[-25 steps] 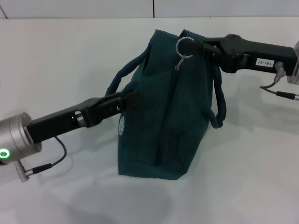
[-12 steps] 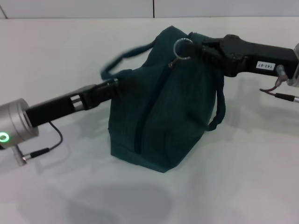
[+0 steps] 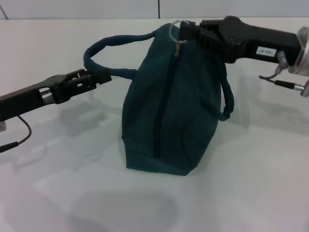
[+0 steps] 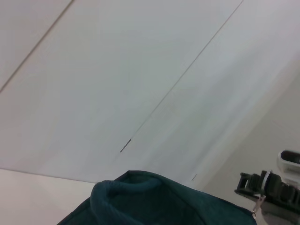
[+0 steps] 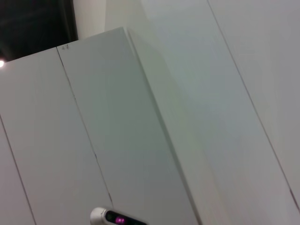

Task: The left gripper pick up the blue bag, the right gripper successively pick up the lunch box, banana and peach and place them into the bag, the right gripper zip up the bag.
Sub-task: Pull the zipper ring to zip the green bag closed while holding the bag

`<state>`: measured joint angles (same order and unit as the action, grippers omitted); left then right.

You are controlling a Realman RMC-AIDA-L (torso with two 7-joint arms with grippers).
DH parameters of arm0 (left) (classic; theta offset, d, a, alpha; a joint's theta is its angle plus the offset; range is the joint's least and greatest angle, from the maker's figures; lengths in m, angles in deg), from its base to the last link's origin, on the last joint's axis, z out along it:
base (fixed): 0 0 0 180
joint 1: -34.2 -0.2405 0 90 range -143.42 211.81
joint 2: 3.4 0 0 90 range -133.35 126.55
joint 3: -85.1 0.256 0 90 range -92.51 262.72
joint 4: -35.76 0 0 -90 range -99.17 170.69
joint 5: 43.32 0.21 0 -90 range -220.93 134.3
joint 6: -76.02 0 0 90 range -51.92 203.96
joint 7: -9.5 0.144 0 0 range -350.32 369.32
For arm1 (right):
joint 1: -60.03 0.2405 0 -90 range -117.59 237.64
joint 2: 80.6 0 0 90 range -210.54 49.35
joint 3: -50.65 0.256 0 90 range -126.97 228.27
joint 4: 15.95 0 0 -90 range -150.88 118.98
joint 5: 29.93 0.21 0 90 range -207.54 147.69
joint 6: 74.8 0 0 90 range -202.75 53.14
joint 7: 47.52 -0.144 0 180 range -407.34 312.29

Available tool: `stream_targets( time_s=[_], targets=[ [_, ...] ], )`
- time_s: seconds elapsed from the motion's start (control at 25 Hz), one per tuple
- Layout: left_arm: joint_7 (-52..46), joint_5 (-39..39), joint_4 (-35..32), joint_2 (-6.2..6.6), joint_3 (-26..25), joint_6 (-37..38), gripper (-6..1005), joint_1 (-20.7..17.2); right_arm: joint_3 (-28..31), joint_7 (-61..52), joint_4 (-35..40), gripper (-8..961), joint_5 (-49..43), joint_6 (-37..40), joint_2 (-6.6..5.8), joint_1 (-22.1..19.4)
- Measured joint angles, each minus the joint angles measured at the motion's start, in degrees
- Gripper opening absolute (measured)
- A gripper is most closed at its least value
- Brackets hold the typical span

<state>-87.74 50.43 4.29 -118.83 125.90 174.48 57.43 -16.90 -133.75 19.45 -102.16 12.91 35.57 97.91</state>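
The blue bag [image 3: 169, 106] stands on the white table [image 3: 251, 183], with its zip line running closed down the front. My left gripper [image 3: 102, 77] is to the bag's left, shut on one carry handle [image 3: 99, 48], which stretches out as a loop. My right gripper [image 3: 192, 32] is at the bag's far top end, shut on the zip pull's metal ring [image 3: 176, 26]. The left wrist view shows the handle [image 4: 124, 197] up close and the right gripper [image 4: 262, 187] farther off. No lunch box, banana or peach is in view.
The bag's second handle [image 3: 226, 96] hangs down its right side. Cables trail from both arms, at the left [image 3: 19, 135] and at the right [image 3: 285, 84]. The right wrist view shows only white wall panels [image 5: 140, 117], a dark area at the top left and a small lit white part [image 5: 115, 218].
My left gripper has drawn back to the left, stretching the handle out from the bag. My right gripper has lifted slightly with the zip pull. The bag has shifted and stands straighter.
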Motion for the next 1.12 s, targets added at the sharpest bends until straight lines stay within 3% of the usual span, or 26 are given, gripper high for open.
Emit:
stream_targets(
  time_s=[0.24, 0.56, 0.96, 1.12],
  targets=[
    [-0.14, 3.16, -0.24, 1.02, 0.12, -1.61, 762, -0.11, -0.28, 1.55, -3.03, 6, 0.51, -1.62, 0.03, 4.07],
    [-0.42, 5.95, -2.67, 1.44, -0.17, -5.02, 765, -0.84, -0.39, 2.69, -3.61, 6, 0.99, -2.28, 0.02, 5.14],
    [1.49, 5.16, -4.72, 0.99, -11.98, -5.44, 769, -0.78, -2.28, 4.91, -4.39, 5, 3.16, -3.97, 0.02, 5.51],
    [2.45, 2.94, -4.74, 0.94, -13.24, -5.58, 771, -1.00, -3.92, 6.01, -5.13, 5, 4.16, -6.69, 0.02, 6.42]
  ],
)
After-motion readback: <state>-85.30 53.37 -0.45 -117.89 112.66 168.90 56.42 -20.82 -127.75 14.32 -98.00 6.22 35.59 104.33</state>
